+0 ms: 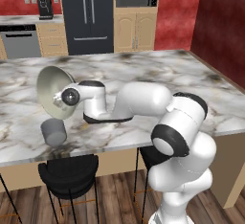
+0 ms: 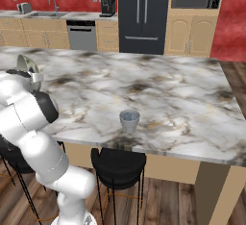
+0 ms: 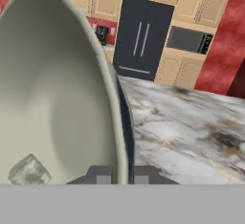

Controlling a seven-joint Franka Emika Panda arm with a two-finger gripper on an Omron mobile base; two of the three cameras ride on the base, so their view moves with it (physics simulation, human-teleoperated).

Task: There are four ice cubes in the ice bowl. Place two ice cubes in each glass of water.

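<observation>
My gripper (image 3: 122, 176) is shut on the rim of the ice bowl (image 3: 52, 89), one finger inside the rim and one outside. The cream bowl (image 1: 51, 86) is lifted off the counter and tipped steeply onto its side. One pale ice cube (image 3: 29, 171) lies low inside the bowl; the other cubes are out of sight. A short grey cup (image 1: 53, 131) lies on its side on the counter just under the tipped bowl, near the front edge. In the right base view another grey cup (image 2: 129, 121) stands near the front edge, right of the arm, and the bowl (image 2: 27, 67) peeks out behind my arm.
The marble island counter (image 1: 143, 70) stretches back and to the right. Black bar stools (image 1: 69, 173) stand under its front edge. The black fridge (image 3: 141, 39), cabinets and red wall are far behind.
</observation>
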